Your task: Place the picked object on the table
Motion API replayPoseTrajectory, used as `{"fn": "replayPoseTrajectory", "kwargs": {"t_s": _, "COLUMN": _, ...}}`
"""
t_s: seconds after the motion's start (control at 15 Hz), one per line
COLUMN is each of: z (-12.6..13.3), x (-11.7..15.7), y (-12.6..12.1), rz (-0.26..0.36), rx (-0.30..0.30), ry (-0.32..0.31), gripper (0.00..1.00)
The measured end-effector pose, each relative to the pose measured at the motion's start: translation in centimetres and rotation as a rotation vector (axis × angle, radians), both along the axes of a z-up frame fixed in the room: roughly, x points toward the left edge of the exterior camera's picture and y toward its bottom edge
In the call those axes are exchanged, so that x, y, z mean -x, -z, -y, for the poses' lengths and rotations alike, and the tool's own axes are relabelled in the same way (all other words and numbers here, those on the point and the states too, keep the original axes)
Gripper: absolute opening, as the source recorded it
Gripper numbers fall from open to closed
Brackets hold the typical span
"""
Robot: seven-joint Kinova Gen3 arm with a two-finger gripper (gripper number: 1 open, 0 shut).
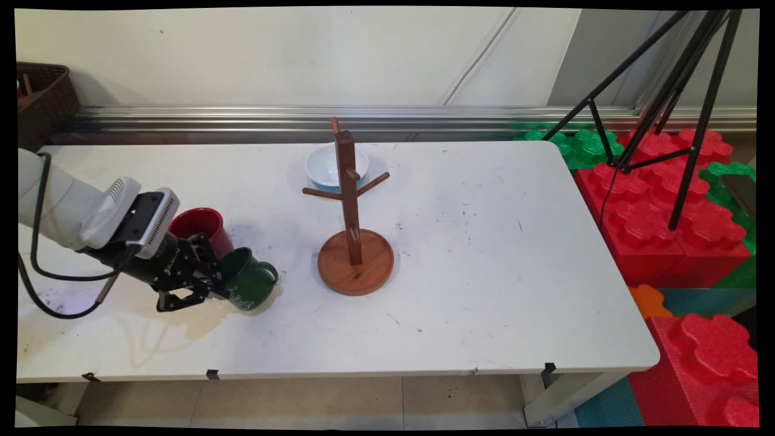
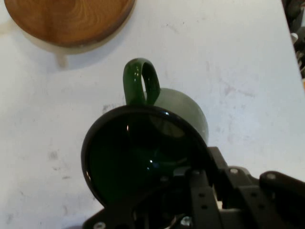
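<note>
My gripper [image 1: 203,284] is clamped on the rim of a green mug [image 1: 248,280], one finger inside the mouth and the other against the outer wall. The mug is tipped over toward me, mouth facing up my wrist, with its lower edge at or just above the white table [image 1: 484,254]; I cannot tell whether it touches. It sits at the table's near left, well left of the wooden mug tree [image 1: 354,236]. In the hand view the mug's dark glossy interior fills the lower middle of the frame and its handle [image 2: 140,81] points away from me toward the tree's round base [image 2: 66,19].

I judge the mug to be glazed ceramic: rigid, fairly heavy for a rim pinch, slick, and likely to chip if knocked. Holding it by the rim wall opposite the handle leaves the loop free, but the weight hangs off to one side of my fingers, so it could swivel in the grip.

My arm comes down steeply from the left, wrist angled down and to the right. A red mug [image 1: 203,227] stands just behind my hand, close to the linkage. A white bowl [image 1: 327,166] sits farther back, behind the tree.
</note>
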State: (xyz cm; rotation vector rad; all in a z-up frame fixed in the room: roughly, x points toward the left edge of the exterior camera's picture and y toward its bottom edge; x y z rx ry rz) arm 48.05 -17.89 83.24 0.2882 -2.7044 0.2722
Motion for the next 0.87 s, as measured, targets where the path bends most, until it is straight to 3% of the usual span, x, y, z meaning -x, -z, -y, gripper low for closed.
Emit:
{"fn": "replayPoseTrajectory", "kwargs": {"t_s": 0.33, "z": 0.23, "x": 0.16, "y": 0.68, "rz": 0.016, "rx": 0.011, "ry": 0.006, "gripper": 0.00}}
{"fn": "replayPoseTrajectory", "kwargs": {"t_s": 0.4, "z": 0.28, "x": 0.21, "y": 0.77, "rz": 0.017, "rx": 0.013, "ry": 0.007, "gripper": 1.00}}
{"fn": "replayPoseTrajectory", "kwargs": {"t_s": 0.87, "z": 0.56, "x": 0.43, "y": 1.20, "rz": 0.021, "rx": 0.020, "ry": 0.007, "gripper": 1.00}}
